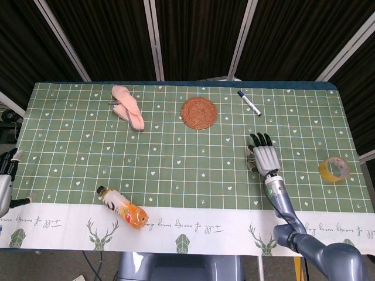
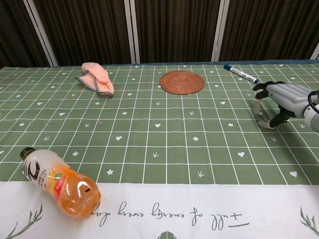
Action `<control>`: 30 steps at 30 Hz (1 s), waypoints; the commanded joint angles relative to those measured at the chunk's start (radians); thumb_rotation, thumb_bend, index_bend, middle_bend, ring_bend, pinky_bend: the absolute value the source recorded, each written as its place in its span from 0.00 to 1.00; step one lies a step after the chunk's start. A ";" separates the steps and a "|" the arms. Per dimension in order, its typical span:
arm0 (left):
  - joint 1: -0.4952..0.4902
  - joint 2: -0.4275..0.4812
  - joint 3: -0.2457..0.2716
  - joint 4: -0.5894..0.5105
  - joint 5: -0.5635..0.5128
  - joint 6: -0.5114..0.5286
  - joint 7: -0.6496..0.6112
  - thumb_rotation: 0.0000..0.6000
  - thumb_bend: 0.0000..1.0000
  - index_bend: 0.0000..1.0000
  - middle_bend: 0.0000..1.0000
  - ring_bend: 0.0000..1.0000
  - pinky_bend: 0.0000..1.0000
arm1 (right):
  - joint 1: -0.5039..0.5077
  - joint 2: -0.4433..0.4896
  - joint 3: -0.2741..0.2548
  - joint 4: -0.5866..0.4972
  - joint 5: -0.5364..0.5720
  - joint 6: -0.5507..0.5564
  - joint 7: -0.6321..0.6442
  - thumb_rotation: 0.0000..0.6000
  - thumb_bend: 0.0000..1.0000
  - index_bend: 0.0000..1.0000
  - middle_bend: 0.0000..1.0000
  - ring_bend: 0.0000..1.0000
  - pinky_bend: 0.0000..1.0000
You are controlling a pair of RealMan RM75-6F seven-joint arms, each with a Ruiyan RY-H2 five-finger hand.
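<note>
My right hand (image 1: 264, 157) hovers over the counter (image 1: 176, 152), fingers spread, holding nothing, marker pen (image 1: 249, 102) nearest beyond it. My left hand (image 1: 7, 175) at counter edge: state indiscernible.

The right arm reaches forward over the table (image 1: 70, 134) from its near edge, and the right hand (image 1: 265, 155) hovers palm down with fingers (image 2: 257, 103) spread and curled downward, holding nothing. The left hand (image 1: 7, 175) shows only partly, beyond the table's left edge, its pose unclear.
</note>
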 commanded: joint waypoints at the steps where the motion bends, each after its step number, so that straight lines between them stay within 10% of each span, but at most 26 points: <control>1: -0.001 0.000 0.000 0.001 -0.001 -0.001 0.000 1.00 0.04 0.00 0.00 0.00 0.00 | -0.001 -0.001 -0.004 0.003 -0.002 -0.003 -0.002 1.00 0.25 0.47 0.09 0.00 0.00; 30: -0.003 0.000 -0.002 -0.002 -0.004 -0.004 -0.010 1.00 0.04 0.00 0.00 0.00 0.00 | -0.005 -0.010 -0.009 0.005 0.006 -0.024 -0.020 1.00 0.37 0.54 0.11 0.00 0.00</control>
